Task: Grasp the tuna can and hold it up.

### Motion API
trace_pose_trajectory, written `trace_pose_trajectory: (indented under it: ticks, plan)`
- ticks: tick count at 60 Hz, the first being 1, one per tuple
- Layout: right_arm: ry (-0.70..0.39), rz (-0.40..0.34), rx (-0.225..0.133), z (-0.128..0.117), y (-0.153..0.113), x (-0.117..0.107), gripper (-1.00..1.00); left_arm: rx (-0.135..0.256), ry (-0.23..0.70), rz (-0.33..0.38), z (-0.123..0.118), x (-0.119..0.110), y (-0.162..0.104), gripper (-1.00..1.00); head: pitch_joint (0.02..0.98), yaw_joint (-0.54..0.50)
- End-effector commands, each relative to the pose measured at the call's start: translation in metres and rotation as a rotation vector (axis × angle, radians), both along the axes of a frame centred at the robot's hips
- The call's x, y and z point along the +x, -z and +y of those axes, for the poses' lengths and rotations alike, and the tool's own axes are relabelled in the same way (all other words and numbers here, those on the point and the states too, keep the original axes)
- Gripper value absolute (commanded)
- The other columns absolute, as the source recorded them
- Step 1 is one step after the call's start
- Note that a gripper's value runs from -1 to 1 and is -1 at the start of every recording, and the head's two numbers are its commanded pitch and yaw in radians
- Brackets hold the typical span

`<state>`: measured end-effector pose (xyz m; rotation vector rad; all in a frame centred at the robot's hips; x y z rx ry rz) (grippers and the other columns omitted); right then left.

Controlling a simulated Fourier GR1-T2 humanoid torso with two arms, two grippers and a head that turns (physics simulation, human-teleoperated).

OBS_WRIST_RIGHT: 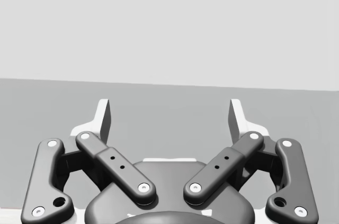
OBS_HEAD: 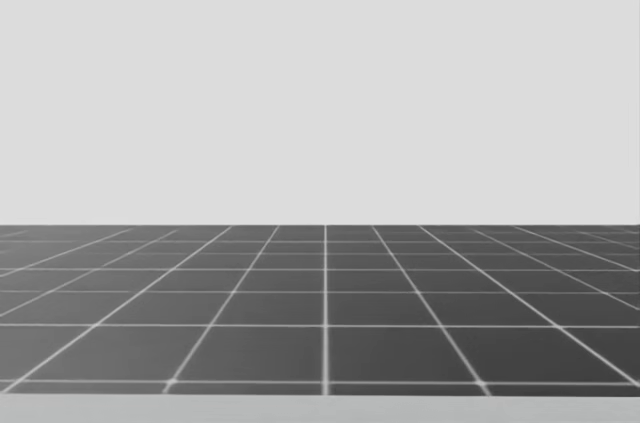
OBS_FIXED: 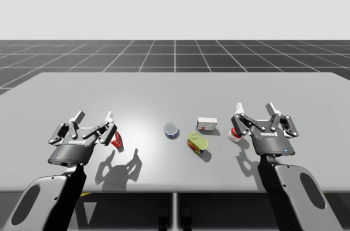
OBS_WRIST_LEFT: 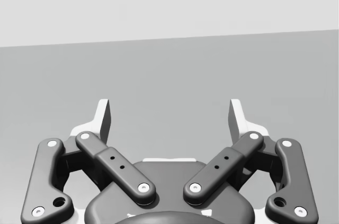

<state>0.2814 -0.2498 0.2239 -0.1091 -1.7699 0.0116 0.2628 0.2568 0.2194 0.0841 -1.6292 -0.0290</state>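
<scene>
The tuna can [OBS_FIXED: 171,130], low and round with a blue side and a silver top, stands near the middle of the grey table [OBS_FIXED: 175,89]. My left gripper [OBS_FIXED: 94,117] hovers open well to the can's left. In the left wrist view, my left gripper [OBS_WRIST_LEFT: 169,113] has bare table between its fingers. My right gripper [OBS_FIXED: 255,108] hovers open well to the can's right, and in the right wrist view my right gripper [OBS_WRIST_RIGHT: 169,113] holds nothing. Both grippers are apart from the can.
A yellow-green oblong can [OBS_FIXED: 197,142] lies just right of the tuna can, with a small white and red box [OBS_FIXED: 206,124] behind it. A red and white can [OBS_FIXED: 235,134] stands by my right gripper. A small red object [OBS_FIXED: 116,139] sits beside my left gripper.
</scene>
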Motion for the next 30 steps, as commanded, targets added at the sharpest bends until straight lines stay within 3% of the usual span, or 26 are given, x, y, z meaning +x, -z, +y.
trace_pose_trajectory:
  ticks: [1,10,30]
  plan:
    - [0.043,-0.024,-0.001,0.0007,-0.0001,-0.0011,-1.0,0.0,-0.001,-0.001,0.0003,-0.0003,-0.0003,-1.0,0.056,0.01]
    - [0.001,0.012,0.031,-0.0028,-0.003,0.0011,-1.0,-0.001,-0.002,-0.002,0.0005,-0.0008,-0.0006,-1.0,0.095,0.01]
    - [-0.007,0.027,0.012,-0.0029,-0.0002,0.0034,-1.0,0.014,-0.003,-0.002,0.0003,-0.0008,0.0005,-1.0,0.412,-0.01]
